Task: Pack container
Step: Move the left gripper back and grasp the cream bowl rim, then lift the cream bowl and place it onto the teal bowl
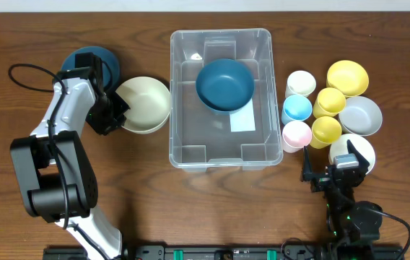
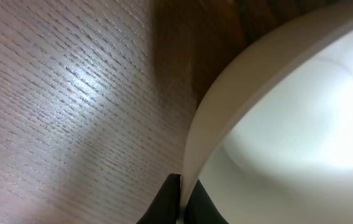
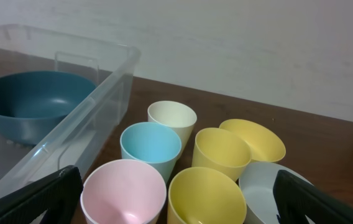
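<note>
The clear plastic container (image 1: pixel 221 165) sits in the middle of the table, between the 2 arms, with 1 dark blue bowl (image 1: pixel 224 84) already in its far half. The left gripper (image 2: pixel 181 205) is clenched on the left rim of a cream bowl (image 1: pixel 146 105) just left of the container, 1 finger inside the rim and 1 outside. The right gripper (image 1: pixel 337 167) hangs released, jaws wide, near the cluster of cups and bowls on the right, holding nothing.

The hold is my main worry. It is a thin pinch at 1 edge of a wide bowl, so once lifted the weight would hang off to the side and the bowl could swing down or slip out. Carried too low, its underside could strike the container's near wall and shove the bin. Released off-centre over the blue bowl, it may land skewed instead of nesting. On the right, the pink cup (image 3: pixel 123 190) stands close to the open fingers, so a careless descent could tip it into its neighbours.
</note>
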Robot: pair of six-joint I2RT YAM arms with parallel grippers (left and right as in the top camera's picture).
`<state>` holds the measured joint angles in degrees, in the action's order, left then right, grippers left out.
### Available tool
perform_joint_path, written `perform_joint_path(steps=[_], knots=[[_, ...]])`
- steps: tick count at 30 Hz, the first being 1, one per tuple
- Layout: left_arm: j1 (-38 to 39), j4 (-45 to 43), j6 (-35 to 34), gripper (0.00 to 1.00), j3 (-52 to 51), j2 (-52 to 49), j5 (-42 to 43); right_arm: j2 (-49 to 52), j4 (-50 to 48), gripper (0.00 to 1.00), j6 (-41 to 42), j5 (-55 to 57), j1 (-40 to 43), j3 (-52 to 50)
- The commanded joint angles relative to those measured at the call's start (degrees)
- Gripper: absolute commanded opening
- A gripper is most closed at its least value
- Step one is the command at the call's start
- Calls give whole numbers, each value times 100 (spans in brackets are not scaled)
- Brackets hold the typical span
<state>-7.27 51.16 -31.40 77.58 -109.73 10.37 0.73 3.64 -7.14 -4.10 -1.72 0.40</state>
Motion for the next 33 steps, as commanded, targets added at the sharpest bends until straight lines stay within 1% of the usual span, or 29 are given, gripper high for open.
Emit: perform_joint_path(steps=[1,11,19,23,29,31,33], knots=[[11,87,184,6,-11,-28,-28,-7,22,99,-42,-24,31,-9],[9,446,352,6,-11,339,-122,-7,22,99,-42,-24,31,-9],[11,1034,323,6,-11,1305,-909,-7,22,99,-42,-24,31,-9],[11,1117,302,6,-11,1886,-1110,-7,22,99,-42,-24,31,-9],[13,846,310,6,-11,2726,-977,-7,22,99,-42,-24,31,-9],[11,667,417,6,-11,2986,-608,-7,22,99,-42,-24,31,-9],[20,415,758,6,-11,3217,-44,-7,22,99,-42,-24,31,-9]])
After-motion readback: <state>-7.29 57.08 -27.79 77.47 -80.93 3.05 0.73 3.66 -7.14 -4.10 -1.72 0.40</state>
